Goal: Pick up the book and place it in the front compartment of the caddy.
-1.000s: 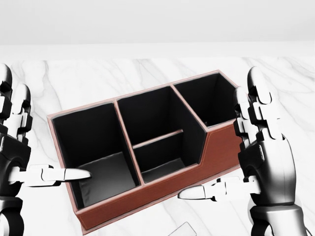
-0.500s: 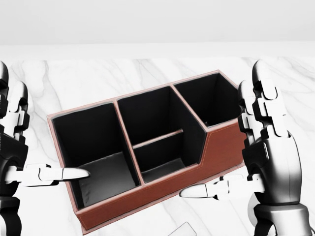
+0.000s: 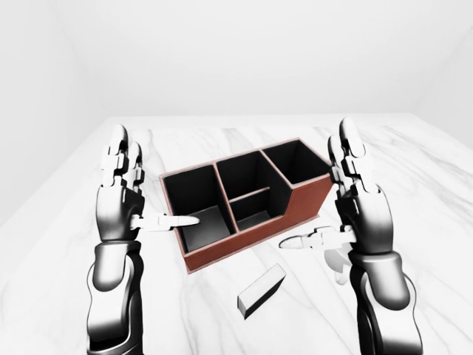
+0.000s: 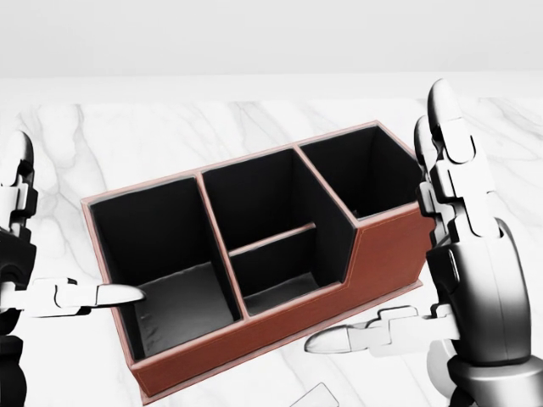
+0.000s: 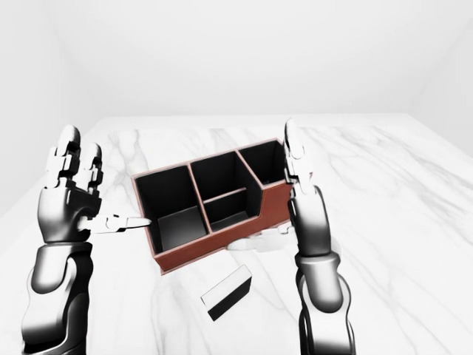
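The caddy (image 3: 222, 251) is a red-brown box with black compartments, standing askew on the marble table in the middle of the left-eye view. The book (image 3: 262, 290), a small pale block with a dark end, lies flat on the table just below the caddy's low wall, between my two arms. My left hand (image 3: 157, 177) is raised at the caddy's left end, open, its thumb (image 4: 102, 295) pointing over the left compartment. My right hand (image 3: 316, 185) stands open at the caddy's right end, fingers upright and thumb pointing left. Neither hand touches the book.
The white marble table (image 3: 414, 185) stretches wide to the right and beyond the caddy. Its left edge runs diagonally up the left side of the left-eye view. Plain white walls stand behind it.
In the head view my left hand has drawn back to the left and my right hand has come nearer. The caddy and book have not moved.
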Robot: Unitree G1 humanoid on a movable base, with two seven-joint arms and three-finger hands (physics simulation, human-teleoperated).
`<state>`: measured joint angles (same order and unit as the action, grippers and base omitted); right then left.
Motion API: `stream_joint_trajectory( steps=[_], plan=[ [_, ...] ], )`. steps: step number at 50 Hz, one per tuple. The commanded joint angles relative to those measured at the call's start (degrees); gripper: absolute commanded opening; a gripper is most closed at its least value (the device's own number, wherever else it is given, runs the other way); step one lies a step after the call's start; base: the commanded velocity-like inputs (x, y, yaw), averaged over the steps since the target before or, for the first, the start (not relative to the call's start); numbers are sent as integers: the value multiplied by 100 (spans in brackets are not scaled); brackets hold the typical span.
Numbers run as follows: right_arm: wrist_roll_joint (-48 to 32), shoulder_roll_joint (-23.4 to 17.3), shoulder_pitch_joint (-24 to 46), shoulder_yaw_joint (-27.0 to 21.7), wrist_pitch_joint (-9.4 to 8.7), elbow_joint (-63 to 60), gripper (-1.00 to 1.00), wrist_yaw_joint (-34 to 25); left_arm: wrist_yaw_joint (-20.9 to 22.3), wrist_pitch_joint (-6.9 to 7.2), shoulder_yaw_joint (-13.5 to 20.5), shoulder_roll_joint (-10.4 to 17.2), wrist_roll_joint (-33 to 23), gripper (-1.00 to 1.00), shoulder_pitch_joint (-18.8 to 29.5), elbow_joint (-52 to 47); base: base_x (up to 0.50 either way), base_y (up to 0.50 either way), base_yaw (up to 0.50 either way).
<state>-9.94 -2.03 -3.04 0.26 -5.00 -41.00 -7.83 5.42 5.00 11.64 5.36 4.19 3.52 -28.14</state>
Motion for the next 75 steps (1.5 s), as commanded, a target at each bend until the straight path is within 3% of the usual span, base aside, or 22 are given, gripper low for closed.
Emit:
stream_joint_trajectory(
  steps=[1, 42, 56, 75],
  plan=[
    [-854, -37, -5, 168, 0, -573, 100, -283, 1, 0, 34, 21, 19, 99, 16, -3, 0, 0, 0],
    [-3622, 90, -448, 827, 0, -1524, 100, -2008, -4, 0, 44, 39, 20, 99, 44, 103, 0, 0, 0],
    [-4171, 73, -573, 880, 0, -1514, 100, -2152, -15, 0, 67, 59, 32, 100, 78, 116, 0, 0, 0],
    [-4270, 120, -878, 1094, 0, -1489, 100, -2166, -9, 0, 44, 41, 8, 100, 47, 140, 0, 0, 0]
  ],
)
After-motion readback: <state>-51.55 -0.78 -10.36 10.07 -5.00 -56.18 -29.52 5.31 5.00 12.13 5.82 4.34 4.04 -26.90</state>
